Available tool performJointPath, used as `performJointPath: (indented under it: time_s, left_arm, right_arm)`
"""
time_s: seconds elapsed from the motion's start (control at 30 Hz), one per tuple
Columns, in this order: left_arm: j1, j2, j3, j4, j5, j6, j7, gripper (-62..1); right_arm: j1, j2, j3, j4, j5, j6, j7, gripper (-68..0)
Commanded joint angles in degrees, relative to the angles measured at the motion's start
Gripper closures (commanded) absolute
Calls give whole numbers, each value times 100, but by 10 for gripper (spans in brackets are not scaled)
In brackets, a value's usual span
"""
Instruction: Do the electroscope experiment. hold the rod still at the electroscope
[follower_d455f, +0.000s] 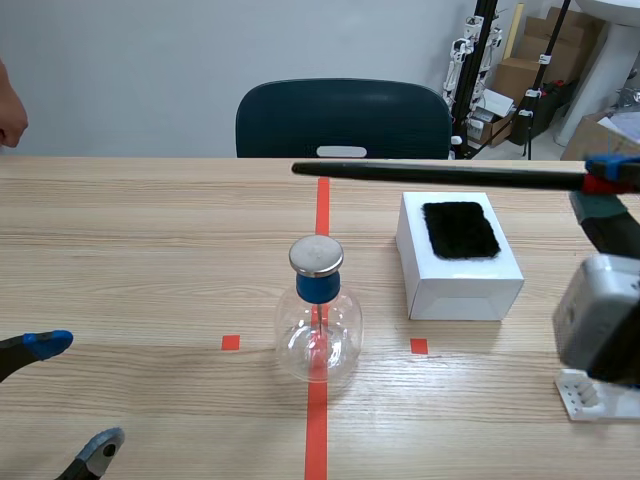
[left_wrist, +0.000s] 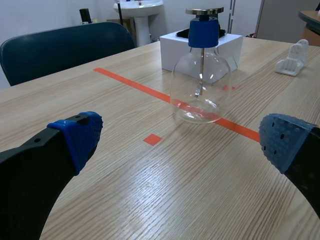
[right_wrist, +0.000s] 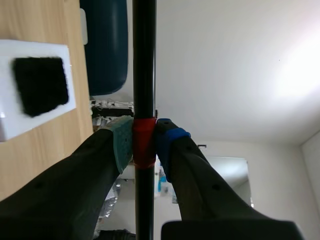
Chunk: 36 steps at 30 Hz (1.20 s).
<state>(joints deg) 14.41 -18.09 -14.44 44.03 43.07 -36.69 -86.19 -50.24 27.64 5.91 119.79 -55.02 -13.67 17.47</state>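
Your long black rod with a red band (follower_d455f: 440, 174) lies level in the air, its long axis crosswise over the table (follower_d455f: 150, 230). Its free tip points left and ends above the clear glass electroscope flask with blue stopper and metal cap (follower_d455f: 317, 335), apart from it. The right gripper (follower_d455f: 610, 175) pinches the red band, the rod running on ahead between its fingers, while your left gripper (follower_d455f: 75, 395) sits low, spread wide, holding nothing.
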Motion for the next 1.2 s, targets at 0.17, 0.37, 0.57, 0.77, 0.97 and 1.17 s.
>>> performJointPath:
  time_s: [0.17, 0.37, 0.57, 0.77, 0.97, 1.17]
  left_arm:
    - [-15, -4, -37, 70, -61, -7, -284, -623]
    - [-15, -4, -37, 70, -61, -7, -284, -623]
    - [-15, -4, -37, 70, -61, -7, -284, -623]
    - [-15, -4, -37, 70, -61, -7, -284, -623]
    - [-15, -4, -37, 70, -61, -7, -284, -623]
    - [-15, -4, -37, 70, -61, -7, -284, -623]
  right_arm:
    - [-1180, -262, 127, 162, 352, -802, 507, -2]
    - [-1974, -396, 120, 162, 525, -802, 1309, -2]
    - [-2369, -446, 114, 162, 667, -791, 1869, -2]
    - [-2404, -446, 35, 162, 664, -774, 1956, -2]
    - [-2404, -446, 11, 162, 664, -774, 1954, -2]
    - [-2404, -446, 11, 162, 664, -774, 1954, -2]
